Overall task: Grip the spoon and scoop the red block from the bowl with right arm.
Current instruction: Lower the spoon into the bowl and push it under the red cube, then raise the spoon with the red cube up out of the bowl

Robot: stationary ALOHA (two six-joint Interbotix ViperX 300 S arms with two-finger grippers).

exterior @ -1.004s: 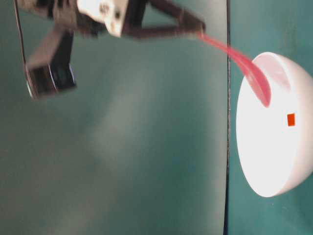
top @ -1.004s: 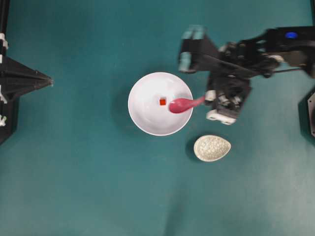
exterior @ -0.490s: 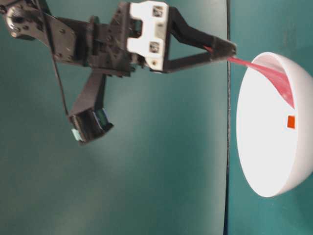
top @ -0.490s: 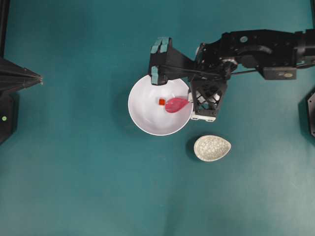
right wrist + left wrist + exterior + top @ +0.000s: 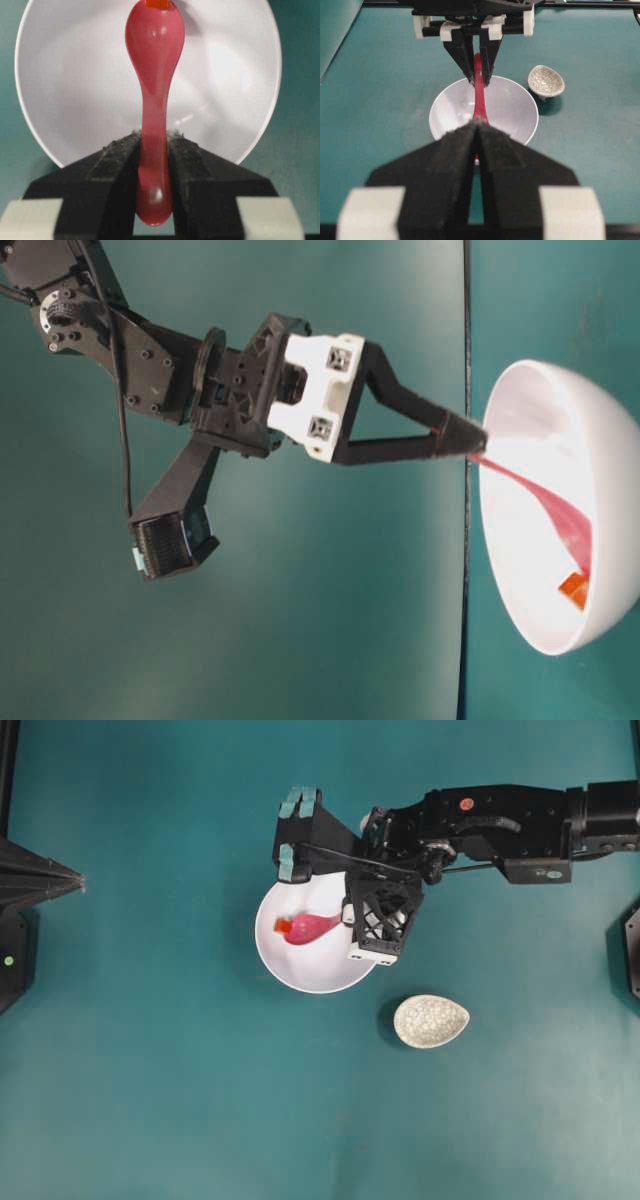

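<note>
My right gripper (image 5: 352, 920) is shut on the handle of the pink spoon (image 5: 312, 928) and reaches over the white bowl (image 5: 310, 970) from its right rim. The scoop lies inside the bowl, and the red block (image 5: 283, 925) sits right at its tip near the bowl's left wall. The right wrist view shows the fingers (image 5: 117, 155) clamping the spoon (image 5: 155, 75), with the block (image 5: 157, 3) at the tip. The table-level view shows the spoon (image 5: 545, 515) slanting down to the block (image 5: 573, 589). My left gripper (image 5: 78, 878) is shut and empty at the far left.
A small speckled beige dish (image 5: 431, 1020) stands on the teal table just right of and in front of the bowl. A black part of the right arm with teal strips (image 5: 297, 820) hangs over the bowl's back rim. The left wrist view shows the bowl (image 5: 510, 110) ahead.
My right gripper has moved left over the bowl with the spoon. The scoop reached the red block and pushed it toward the bowl's left wall. The left arm drew back a little to the left.
</note>
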